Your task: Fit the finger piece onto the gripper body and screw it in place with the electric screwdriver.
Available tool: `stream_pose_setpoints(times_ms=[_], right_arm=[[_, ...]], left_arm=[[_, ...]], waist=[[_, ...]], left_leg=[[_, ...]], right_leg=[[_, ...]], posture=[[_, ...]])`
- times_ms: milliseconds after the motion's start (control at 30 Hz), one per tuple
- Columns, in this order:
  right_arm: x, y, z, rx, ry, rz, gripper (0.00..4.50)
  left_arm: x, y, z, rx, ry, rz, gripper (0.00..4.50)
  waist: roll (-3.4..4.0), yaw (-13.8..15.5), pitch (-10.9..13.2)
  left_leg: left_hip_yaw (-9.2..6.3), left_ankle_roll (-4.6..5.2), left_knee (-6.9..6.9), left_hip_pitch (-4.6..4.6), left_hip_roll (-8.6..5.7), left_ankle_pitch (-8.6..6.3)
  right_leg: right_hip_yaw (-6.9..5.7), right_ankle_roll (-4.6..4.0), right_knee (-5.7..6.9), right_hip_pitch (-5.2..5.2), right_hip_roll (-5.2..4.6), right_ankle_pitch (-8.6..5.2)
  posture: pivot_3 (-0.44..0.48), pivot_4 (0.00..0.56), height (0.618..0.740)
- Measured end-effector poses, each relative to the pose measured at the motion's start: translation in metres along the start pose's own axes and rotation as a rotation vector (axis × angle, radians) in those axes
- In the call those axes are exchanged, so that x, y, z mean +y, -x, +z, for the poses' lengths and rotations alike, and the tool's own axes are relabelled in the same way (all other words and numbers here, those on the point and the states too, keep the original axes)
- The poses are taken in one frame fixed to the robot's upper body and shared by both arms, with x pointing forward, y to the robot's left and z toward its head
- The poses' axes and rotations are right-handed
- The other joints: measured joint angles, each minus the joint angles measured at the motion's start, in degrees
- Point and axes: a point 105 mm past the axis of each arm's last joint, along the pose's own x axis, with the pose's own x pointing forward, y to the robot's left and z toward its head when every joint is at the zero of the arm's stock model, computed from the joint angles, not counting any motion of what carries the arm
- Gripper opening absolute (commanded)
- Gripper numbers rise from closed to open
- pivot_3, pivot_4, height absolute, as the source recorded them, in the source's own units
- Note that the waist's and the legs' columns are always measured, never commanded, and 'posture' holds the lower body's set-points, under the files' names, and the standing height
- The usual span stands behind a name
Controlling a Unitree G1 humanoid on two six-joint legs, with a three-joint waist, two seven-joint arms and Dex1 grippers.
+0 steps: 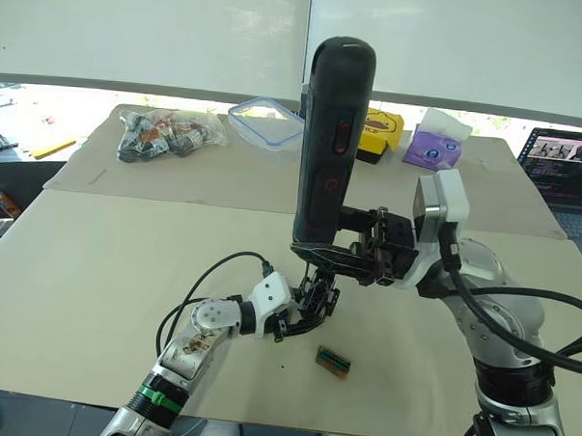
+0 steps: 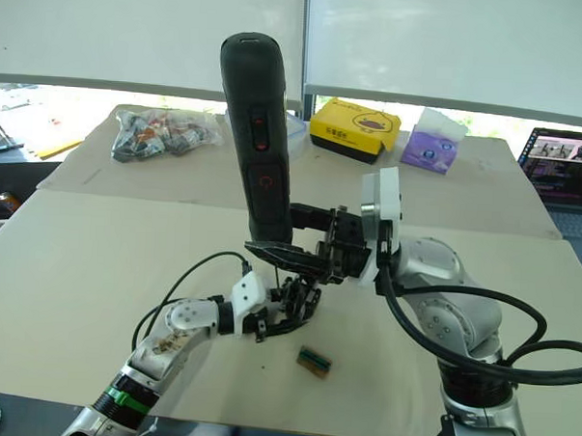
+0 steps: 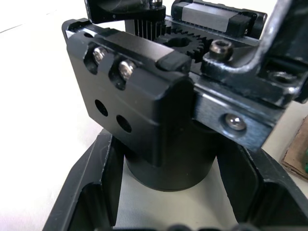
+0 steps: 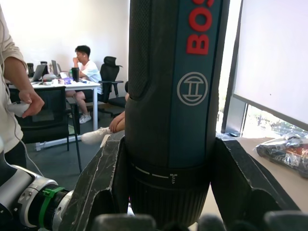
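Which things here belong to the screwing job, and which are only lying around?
For the job: electric screwdriver in the right gripper; gripper body in the left gripper.

Lying about: small green-and-tan block, bag of parts, plastic lid, yellow box, tissue pack, laptop.

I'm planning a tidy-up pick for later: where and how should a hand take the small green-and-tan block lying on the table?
Grip the green-and-tan block across its two long edges, coming straight down from above. It lies flat and low on the table, so its sides offer little height. It sits apart from the left hand, so that approach looks open.
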Motion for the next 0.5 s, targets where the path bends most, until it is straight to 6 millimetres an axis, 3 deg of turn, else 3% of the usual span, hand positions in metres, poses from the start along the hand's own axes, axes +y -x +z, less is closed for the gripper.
stream_pose_setpoints(times_ms=[500], right_arm=[[0.004, 0.004, -0.019, 0.053, -0.023, -0.011, 1.96]], left_arm=[[0.0, 0.001, -0.001, 0.006, 0.005, -0.001, 2.35]], waist=[[0.0, 0.0, 0.0]], left_leg=[[0.0, 0.0, 0.0, 0.01, 0.0, 0.0]], right_leg=[[0.0, 0.01, -0.01, 0.0, 0.0, 0.0]], posture=[[0.0, 0.15, 0.74]])
